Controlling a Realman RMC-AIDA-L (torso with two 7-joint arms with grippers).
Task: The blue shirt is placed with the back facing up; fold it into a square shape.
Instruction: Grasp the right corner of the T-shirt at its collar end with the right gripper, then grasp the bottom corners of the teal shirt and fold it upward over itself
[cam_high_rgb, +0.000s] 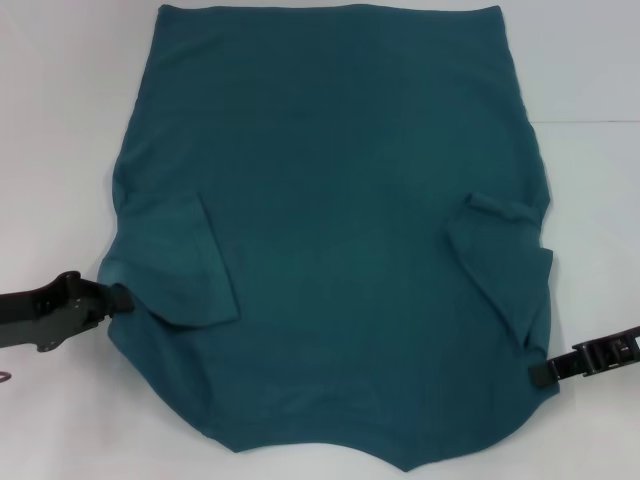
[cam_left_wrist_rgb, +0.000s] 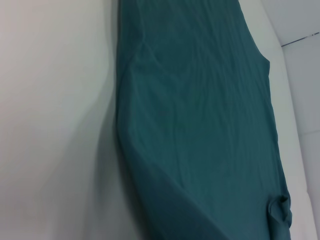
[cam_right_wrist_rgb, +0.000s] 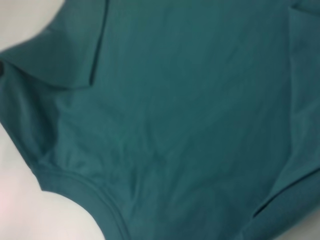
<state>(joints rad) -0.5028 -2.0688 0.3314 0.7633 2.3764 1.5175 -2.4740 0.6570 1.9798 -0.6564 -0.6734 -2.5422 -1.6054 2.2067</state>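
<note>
Item: left gripper (cam_high_rgb: 120, 298). Loc: left edge of the blue shirt (cam_high_rgb: 330, 230), low at table level, tip right at the folded sleeve's outer corner. Cloth appears bunched at the tip, so prob. pinching the side edge there; jaw gap itself not visible, cannot tell for sure.

Item: the blue shirt. Loc: centre of the white table (cam_high_rgb: 60, 120), spread flat, plain side up, no lettering seen. Collar end nearest the robot, straight hem far side. Left sleeve (cam_high_rgb: 185, 270) turned inward over the body, lies fairly flat. Right sleeve (cam_high_rgb: 495, 255) also turned inward but rumpled, edge curled up near the shoulder.

Item: right gripper (cam_high_rgb: 545, 373). Loc: right edge of the shirt, near the collar-side corner, tip touching or just beside the cloth. Open/closed: nearly closed; whether still moving, cannot tell.

Status (est.):
- Done: shirt laid out back up; both sleeves tucked in, giving a rough rectangle.
- Left: side edges not yet brought to the middle; no lengthwise fold; no hem-to-collar fold. Shape is roughly square.
- Approx. early stage, maybe first quarter.
- Note: right sleeve prob. needs smoothing or the later folds will sit lumpy.
</note>
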